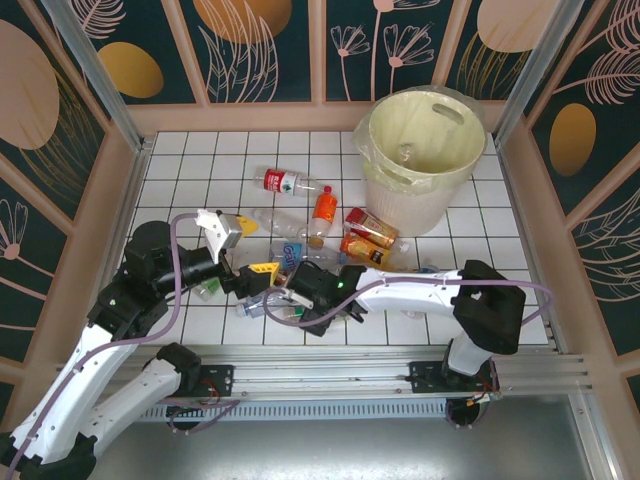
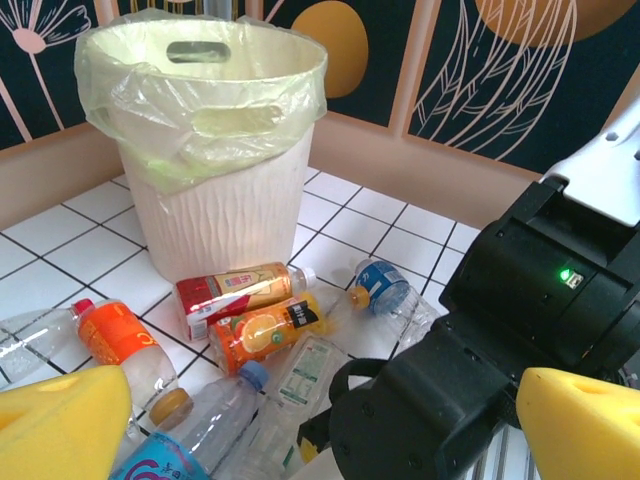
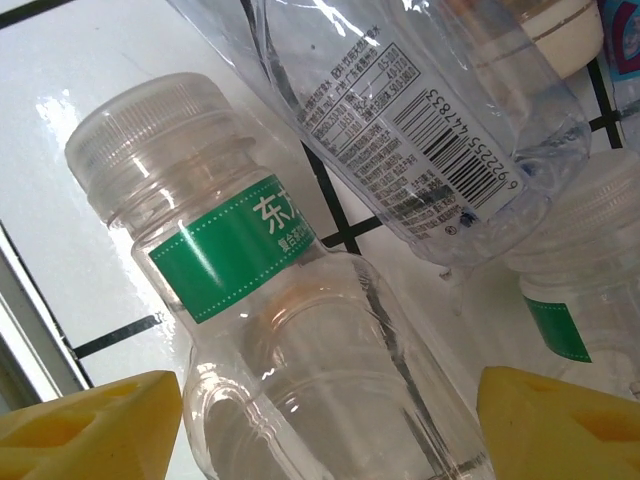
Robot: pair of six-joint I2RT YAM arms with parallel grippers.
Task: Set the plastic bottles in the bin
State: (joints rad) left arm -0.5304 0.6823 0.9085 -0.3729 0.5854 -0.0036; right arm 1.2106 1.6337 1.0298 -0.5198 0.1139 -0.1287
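Several plastic bottles lie on the white tiled table in front of the bin [image 1: 405,205] [image 2: 220,215], a pale-yellow bucket with a clear liner. Among them are a red-labelled bottle [image 2: 235,292], an orange juice bottle [image 2: 265,330] [image 1: 365,247] and a blue-labelled one [image 2: 380,285]. My right gripper [image 1: 316,307] [image 3: 330,430] straddles a clear bottle with a green label [image 3: 240,240] lying on the table. Its yellow fingers sit close against both sides; I cannot make out contact. My left gripper [image 1: 252,248] [image 2: 320,440] hovers wide open over the pile, holding nothing.
A clear bottle with a barcode [image 3: 430,130] lies beside the green-labelled one. Another red-labelled bottle [image 1: 285,181] lies apart at the back left. The right arm's black wrist [image 2: 470,380] sits close in front of my left gripper. Wooden walls enclose the table.
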